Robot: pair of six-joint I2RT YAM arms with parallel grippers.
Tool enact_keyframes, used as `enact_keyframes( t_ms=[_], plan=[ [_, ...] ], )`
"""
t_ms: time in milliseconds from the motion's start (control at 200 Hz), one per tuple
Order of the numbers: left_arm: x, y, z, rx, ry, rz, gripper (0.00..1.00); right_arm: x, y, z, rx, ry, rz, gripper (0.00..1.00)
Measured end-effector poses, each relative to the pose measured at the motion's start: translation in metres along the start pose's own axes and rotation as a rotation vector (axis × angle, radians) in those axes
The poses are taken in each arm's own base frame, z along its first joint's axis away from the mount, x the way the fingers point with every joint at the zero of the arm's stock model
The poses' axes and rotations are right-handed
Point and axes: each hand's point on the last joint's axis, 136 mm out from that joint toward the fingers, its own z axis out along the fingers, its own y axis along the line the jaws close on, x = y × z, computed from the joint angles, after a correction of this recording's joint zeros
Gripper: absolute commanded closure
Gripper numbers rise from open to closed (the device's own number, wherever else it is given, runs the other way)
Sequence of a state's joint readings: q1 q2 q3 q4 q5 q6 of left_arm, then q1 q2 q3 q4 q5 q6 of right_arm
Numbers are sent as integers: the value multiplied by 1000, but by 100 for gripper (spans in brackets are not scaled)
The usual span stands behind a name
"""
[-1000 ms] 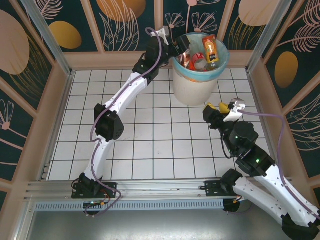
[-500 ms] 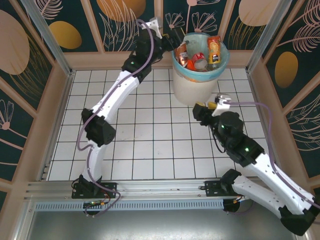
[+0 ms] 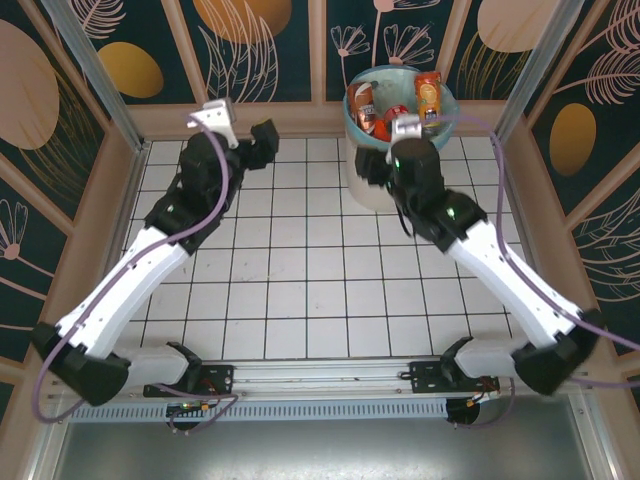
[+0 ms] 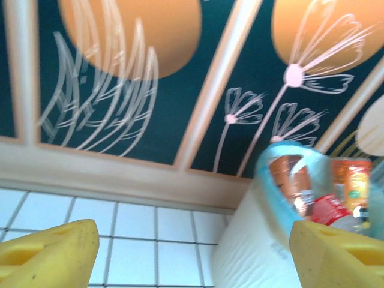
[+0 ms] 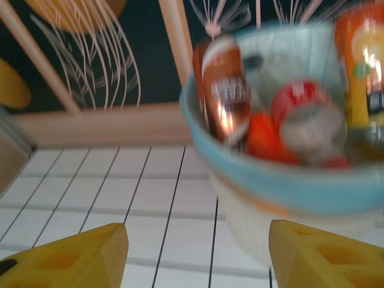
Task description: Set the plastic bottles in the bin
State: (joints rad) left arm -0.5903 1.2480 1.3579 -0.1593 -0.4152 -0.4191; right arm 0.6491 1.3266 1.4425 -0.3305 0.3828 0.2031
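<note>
From my station I see the bin (image 3: 449, 103) standing at the far edge of the white tiled table (image 3: 300, 280), right of centre and close to the patterned back wall (image 3: 260, 50). Its light blue liner folds over the rim. Plastic bottles stand packed inside it: a brown-labelled bottle (image 3: 362, 105) on the left, an orange-labelled bottle (image 3: 429, 95) on the right and a red-labelled bottle (image 3: 397, 113) between them.

The right gripper (image 3: 372, 168) sits just in front of the bin, at its near-left side. In the overhead view the arm covers the bin's wall there, so I cannot tell if it touches. On the right wrist camera the gripper (image 5: 195, 240) has its yellow fingertips (image 5: 78, 255) spread wide with nothing between them. The bin (image 5: 282, 180) looms close ahead and slightly right, blurred. The brown-labelled bottle (image 5: 225, 90) and the orange-labelled bottle (image 5: 360, 60) rise above its rim.

The left gripper (image 3: 262, 140) hangs over the far tiles, well apart from the bin and to its left. On its wrist camera the left gripper (image 4: 192, 240) is also spread wide and empty. The bin (image 4: 252, 252) shows at the right, with the brown-labelled bottle (image 4: 288, 177) and the orange-labelled bottle (image 4: 351, 183) in it.
</note>
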Motion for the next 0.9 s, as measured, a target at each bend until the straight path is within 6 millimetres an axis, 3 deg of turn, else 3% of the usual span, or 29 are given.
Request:
enact_keyframes(
  t_ms=[85,225,335,465,581,736,901],
  plan=[
    [10,19,-14,-53,12,17,17,-28,-5,35,26,-53,-15,45],
    [19,40,-34,-102,20,34,17,-44,-27,108,79,-58,-40,51],
    [20,49,-46,-114,13,37,18,-46,-30,165,56,-33,-52,57],
    [22,54,-54,-116,9,35,17,-34,-26,208,10,32,-57,57],
    [32,59,-55,-121,20,41,17,-22,-28,223,27,86,-68,59],
    [49,65,-51,-135,54,60,17,-13,-32,222,46,131,-77,60],
    [51,64,-48,-136,57,61,17,-13,-33,219,50,141,-73,48]
  ],
)
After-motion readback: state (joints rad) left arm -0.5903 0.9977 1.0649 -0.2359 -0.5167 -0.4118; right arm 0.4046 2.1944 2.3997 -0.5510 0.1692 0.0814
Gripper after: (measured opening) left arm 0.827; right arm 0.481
